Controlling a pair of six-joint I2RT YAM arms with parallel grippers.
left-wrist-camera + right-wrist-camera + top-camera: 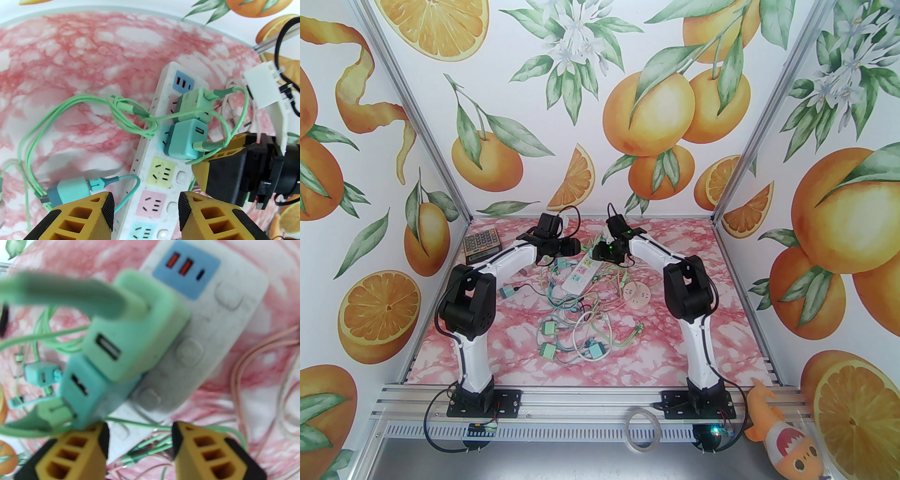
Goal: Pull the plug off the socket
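2 grippers (146, 206) (140, 439) apart, 2 plugs (185, 138) (194, 105) in 1 strip (152, 187).

Power strip (580, 274) on worktop (675, 347) centre-back, between both arms. Two charger plugs (191, 121) side by side in strip's far sockets. Calculator (482, 247) back-left corner. Loose chargers (572, 344) and cables nearer, round socket (638, 295) right of strip.

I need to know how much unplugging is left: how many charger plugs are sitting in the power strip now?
2. A green plug sits next to the strip's USB panel, and a blue plug sits in the socket right beside it. Other chargers lie loose on the table.
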